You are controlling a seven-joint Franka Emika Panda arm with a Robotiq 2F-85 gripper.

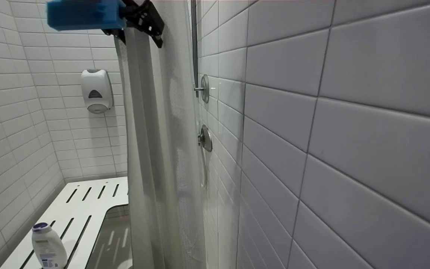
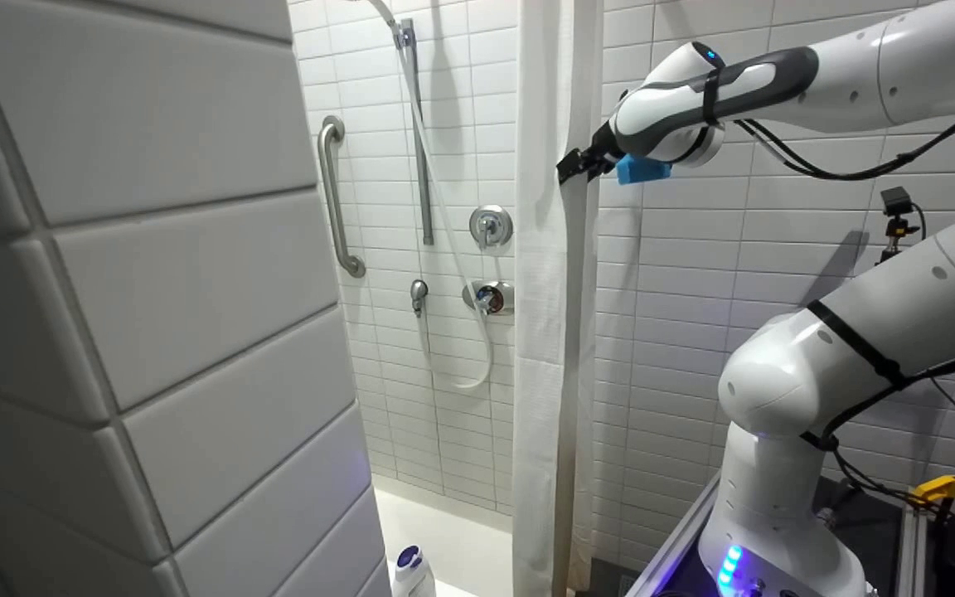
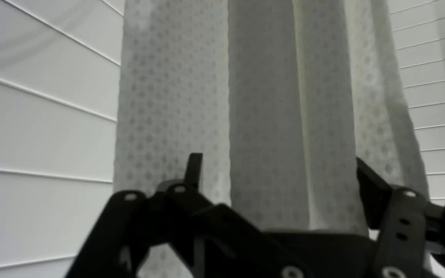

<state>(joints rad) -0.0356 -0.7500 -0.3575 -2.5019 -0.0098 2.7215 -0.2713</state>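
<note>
Straddling folds of the shower curtain (image 3: 267,96), the gripper (image 3: 276,156) has its jaws spread, with cloth hanging between them. Just behind it sits a blue block (image 2: 643,170). Past the curtain's edge, a round shower valve (image 2: 491,226) and a grab bar (image 2: 333,199) are fixed to the tiled wall (image 2: 461,99). Farther off, a white bottle (image 1: 49,248) stands upright on the slotted shower seat (image 1: 77,209), which the curtain partly blocks from sight; a soap dispenser (image 1: 97,89) hangs beyond.
</note>
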